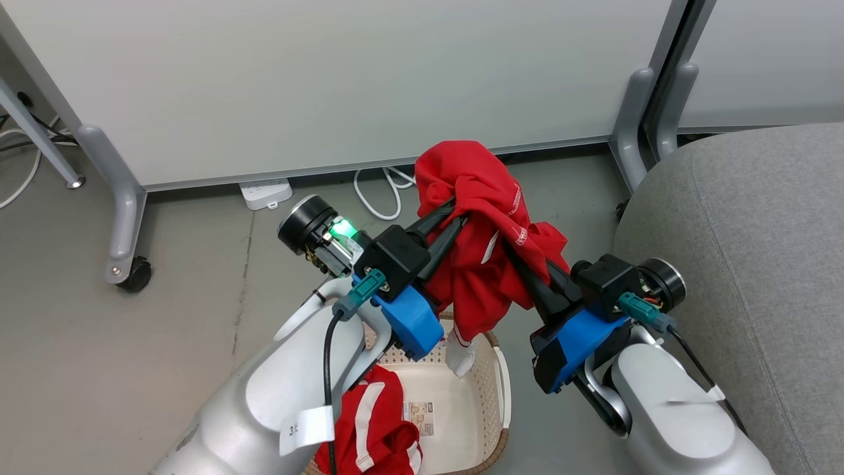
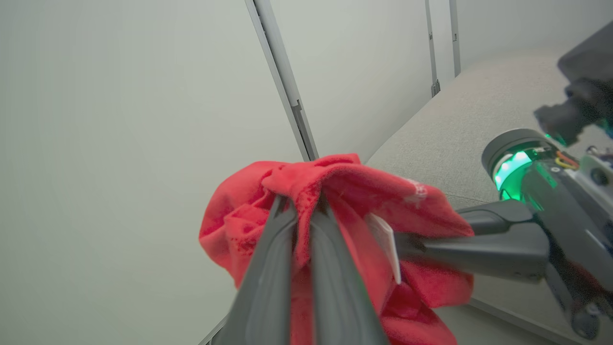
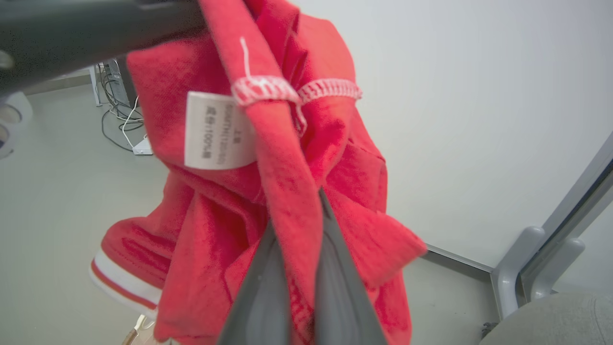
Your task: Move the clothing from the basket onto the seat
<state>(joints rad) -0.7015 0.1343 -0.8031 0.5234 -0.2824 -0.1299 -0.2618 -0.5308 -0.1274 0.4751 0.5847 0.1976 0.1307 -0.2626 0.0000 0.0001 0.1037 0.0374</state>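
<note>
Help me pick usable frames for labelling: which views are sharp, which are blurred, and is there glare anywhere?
Head view: sharp, evenly lit, soft shadows, no glare on the red garment. Left wrist view: soft all over, the left gripper and the right gripper smeared, a green lamp glowing. Right wrist view: the white label fairly crisp, the right gripper's near fingers blurred.
</note>
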